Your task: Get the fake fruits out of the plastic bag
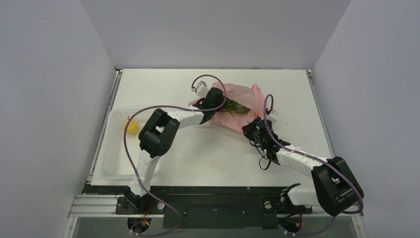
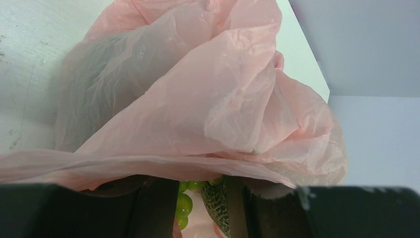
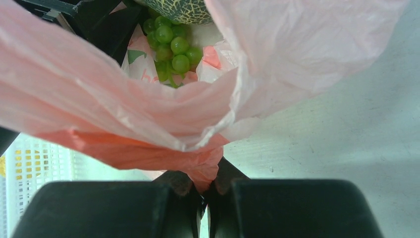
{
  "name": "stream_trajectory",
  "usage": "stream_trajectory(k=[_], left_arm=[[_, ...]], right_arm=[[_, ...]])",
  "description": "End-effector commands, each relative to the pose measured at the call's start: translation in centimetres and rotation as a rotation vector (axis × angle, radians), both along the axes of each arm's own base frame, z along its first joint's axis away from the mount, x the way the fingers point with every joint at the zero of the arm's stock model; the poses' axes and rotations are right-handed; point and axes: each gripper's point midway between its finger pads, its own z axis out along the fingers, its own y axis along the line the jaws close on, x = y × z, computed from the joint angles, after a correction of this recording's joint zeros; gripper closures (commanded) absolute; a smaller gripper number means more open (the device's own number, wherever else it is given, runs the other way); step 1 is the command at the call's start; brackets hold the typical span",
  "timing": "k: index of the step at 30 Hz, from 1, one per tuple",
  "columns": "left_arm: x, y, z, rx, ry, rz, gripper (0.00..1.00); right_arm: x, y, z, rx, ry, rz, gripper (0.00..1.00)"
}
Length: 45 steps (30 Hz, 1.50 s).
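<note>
Grape bunch [image 2: 183,204] within spread left tool [image 2: 197,187]

Top view wide, downward; wrist views close, sharing bag [image 2: 208,99].

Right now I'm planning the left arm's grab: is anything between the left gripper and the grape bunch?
Nothing covers it: the grape bunch shows between the open fingers of the left gripper. A netted green fruit crowds the same gap; the plastic bag drapes above.
</note>
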Motion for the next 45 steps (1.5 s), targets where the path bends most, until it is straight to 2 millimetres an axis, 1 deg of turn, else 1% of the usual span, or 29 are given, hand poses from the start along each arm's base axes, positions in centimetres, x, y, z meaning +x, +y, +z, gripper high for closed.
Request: stream_trajectory(k=[1, 5, 6, 12, 13, 14, 19, 21, 22, 23, 24, 27, 28, 29, 31, 32, 33, 34, 35, 36, 37, 38, 39, 40, 41, 42, 43, 44, 45], left_arm=[[0.4, 1.2, 0.8, 0.044, -0.011, 0.057, 0.66], [0.5, 1.2, 0.2, 0.044, -0.010, 0.053, 0.66], [0.8, 1.1, 0.5, 0.037, -0.022, 0.054, 0.66], [2.0, 0.7, -0.7, 0.013, -0.022, 0.054, 0.66], [2.3, 0.8, -0.4, 0.015, -0.028, 0.064, 0.66], [2.3, 1.0, -0.9, 0.029, -0.019, 0.070, 0.66], [2.9, 1.0, -1.5, 0.034, -0.053, 0.084, 0.67], [3.6, 0.4, -0.6, -0.007, -0.124, 0.072, 0.71], [3.6, 0.3, -0.4, -0.012, -0.143, 0.065, 0.77], [3.7, 0.1, -0.1, -0.026, -0.180, 0.053, 0.81], [3.7, 0.1, 0.6, -0.036, -0.204, 0.051, 0.87], [3.3, 0.0, 2.3, -0.070, -0.263, 0.027, 0.94], [3.2, 0.0, 3.3, -0.090, -0.272, 0.020, 0.99], [2.8, 0.1, 3.2, -0.114, -0.255, 0.024, 1.00], [2.2, 0.1, 5.2, -0.168, -0.253, 0.002, 1.00], [1.7, 0.0, 5.3, -0.189, -0.238, -0.018, 1.00], [1.4, -0.1, 6.6, -0.240, -0.233, -0.020, 1.00], [0.7, -0.5, 6.5, -0.275, -0.202, -0.059, 1.00], [0.2, -0.8, 7.6, -0.328, -0.188, -0.073, 1.00], [-0.6, -1.4, 7.6, -0.354, -0.165, -0.126, 1.00], [-1.1, -1.5, 9.2, -0.389, -0.172, -0.142, 1.00], [-1.8, -1.6, 9.0, -0.392, -0.161, -0.166, 1.00], [-2.3, -1.5, 10.5, -0.388, -0.191, -0.183, 1.00], [-2.9, -1.5, 10.4, -0.372, -0.191, -0.196, 1.00], [-3.3, -1.4, 11.1, -0.346, -0.199, -0.208, 1.00], [-3.9, -1.4, 10.7, -0.329, -0.179, -0.221, 1.00], [-4.2, -1.4, 11.4, -0.335, -0.181, -0.229, 1.00], [-4.8, -1.4, 10.9, -0.335, -0.161, -0.243, 1.00], [-5.3, -1.5, 11.2, -0.342, -0.154, -0.256, 1.00]], right_arm=[[0.2, -0.4, 0.9, -0.004, -0.036, -0.003, 1.00], [0.2, -0.5, 0.9, 0.002, -0.039, -0.006, 1.00], [0.3, -0.4, 1.0, 0.005, -0.038, -0.004, 1.00], [0.3, -0.4, 1.1, 0.008, -0.037, -0.006, 1.00], [0.2, -0.4, 1.1, 0.004, -0.037, -0.005, 1.00], [0.3, -0.4, 1.2, 0.003, -0.039, -0.006, 1.00], [0.3, -0.4, 1.2, 0.002, -0.038, -0.005, 1.00], [0.3, -0.4, 1.1, 0.001, -0.034, -0.002, 1.00], [0.2, -0.4, 1.2, 0.000, -0.034, -0.001, 1.00], [0.2, -0.5, 1.1, -0.005, -0.032, -0.001, 1.00], [0.2, -0.6, 1.2, -0.013, -0.037, -0.004, 1.00], [0.0, -1.4, 1.2, -0.039, -0.041, -0.024, 1.00], [0.1, -1.6, 1.2, -0.047, -0.043, -0.028, 1.00], [0.1, -1.8, 1.1, -0.054, -0.042, -0.032, 1.00], [0.2, -2.0, 0.9, -0.072, -0.041, -0.035, 1.00], [0.3, -2.2, 0.9, -0.082, -0.043, -0.033, 1.00], [0.4, -2.2, 0.8, -0.089, -0.040, -0.029, 1.00], [0.6, -2.3, 0.8, -0.101, -0.042, -0.024, 1.00], [0.7, -2.1, 0.9, -0.105, -0.045, -0.013, 1.00], [0.9, -2.1, 1.1, -0.118, -0.057, 0.003, 1.00], [0.9, -1.9, 1.1, -0.123, -0.061, 0.016, 1.00], [1.1, -1.8, 1.3, -0.128, -0.074, 0.025, 0.99], [1.1, -1.6, 1.1, -0.128, -0.070, 0.035, 0.99], [1.1, -1.5, 1.0, -0.127, -0.071, 0.041, 0.99], [1.2, -1.5, 0.9, -0.132, -0.068, 0.045, 0.99], [1.2, -1.4, 0.9, -0.134, -0.068, 0.051, 0.99], [1.3, -1.5, 0.9, -0.138, -0.070, 0.054, 0.99], [1.3, -1.4, 1.0, -0.141, -0.074, 0.057, 0.99], [1.2, -1.5, 1.1, -0.146, -0.080, 0.059, 0.99]])
